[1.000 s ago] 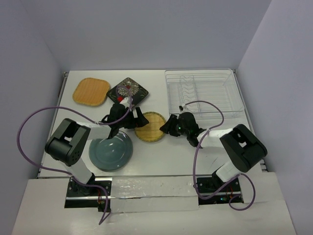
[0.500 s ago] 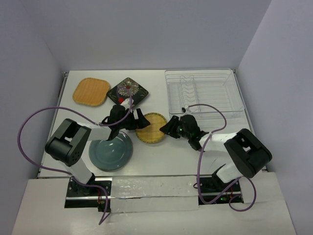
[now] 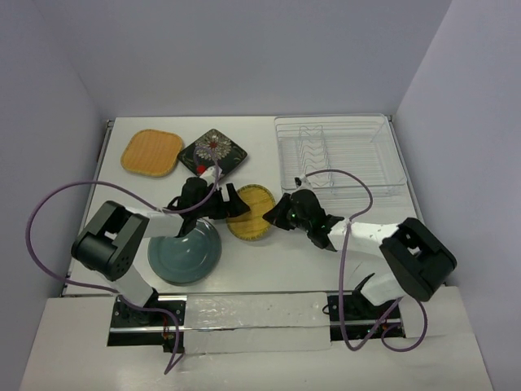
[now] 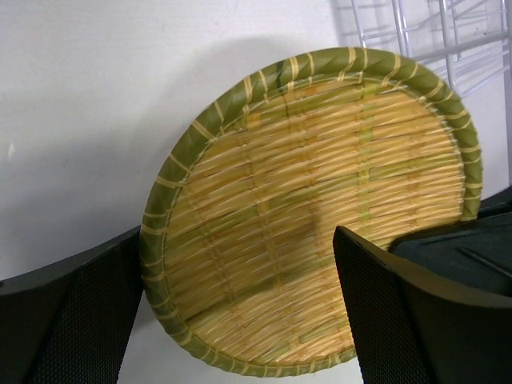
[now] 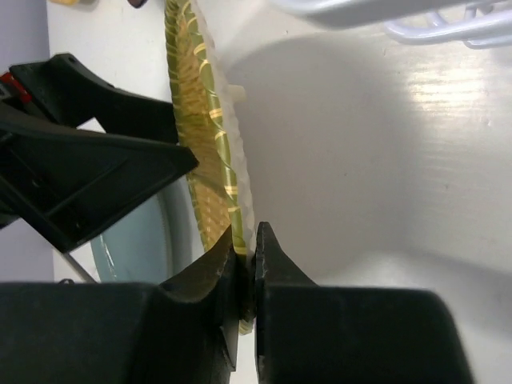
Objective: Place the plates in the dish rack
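The yellow woven plate [image 3: 249, 213] stands tipped up on the table, its face toward my left gripper [image 3: 229, 204]. My right gripper [image 3: 282, 213] is shut on its right rim. In the right wrist view the jaws [image 5: 246, 250] pinch the green rim of the yellow plate [image 5: 200, 120], seen edge-on. My left gripper [image 4: 238, 240] stands open, with the yellow plate [image 4: 320, 192] between its fingers, which do not grip it. The teal-grey plate [image 3: 184, 252], black floral plate [image 3: 213, 151] and orange plate [image 3: 152, 151] lie flat. The dish rack [image 3: 338, 155] holds no plates.
The rack's wires [image 4: 416, 32] show just behind the yellow plate in the left wrist view. The teal plate [image 5: 136, 240] lies close beside the tipped plate, under my left arm. Walls enclose the table at the back and both sides.
My right gripper has shut on the yellow plate's rim, and the plate has tipped up from lying flat. My left gripper stays open beside it.
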Robot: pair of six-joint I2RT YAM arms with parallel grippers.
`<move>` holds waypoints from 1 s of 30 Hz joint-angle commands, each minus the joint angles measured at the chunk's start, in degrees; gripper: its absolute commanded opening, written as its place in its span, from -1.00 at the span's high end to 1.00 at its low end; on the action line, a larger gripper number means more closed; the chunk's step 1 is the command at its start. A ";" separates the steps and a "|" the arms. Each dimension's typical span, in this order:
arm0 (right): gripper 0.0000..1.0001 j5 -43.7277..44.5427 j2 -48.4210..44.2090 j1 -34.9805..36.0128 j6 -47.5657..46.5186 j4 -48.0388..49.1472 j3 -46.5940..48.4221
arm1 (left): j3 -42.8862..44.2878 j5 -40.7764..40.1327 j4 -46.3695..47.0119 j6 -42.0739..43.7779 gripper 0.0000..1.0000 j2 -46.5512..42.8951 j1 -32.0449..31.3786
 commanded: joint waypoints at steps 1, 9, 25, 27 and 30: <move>1.00 9.59 -7.56 2.73 -3.67 -6.70 3.78 | -0.91 1.64 1.96 -1.59 -0.99 -9.84 -1.40; 1.00 23.01 -26.23 2.95 -15.70 -16.07 8.95 | 1.43 -22.49 -15.08 1.54 -0.99 -32.19 -1.04; 1.00 -9.26 -14.21 -18.32 -93.98 -30.97 43.35 | 4.63 -25.36 -24.83 2.99 -0.99 -34.08 7.53; 1.00 -12.66 -8.96 -22.06 -101.55 -44.64 50.98 | 5.12 -28.22 -26.57 3.51 -0.99 -34.23 7.61; 1.00 -10.74 0.64 -25.01 -116.17 -54.96 62.00 | 5.75 -31.28 -29.83 4.28 -0.99 -34.68 7.74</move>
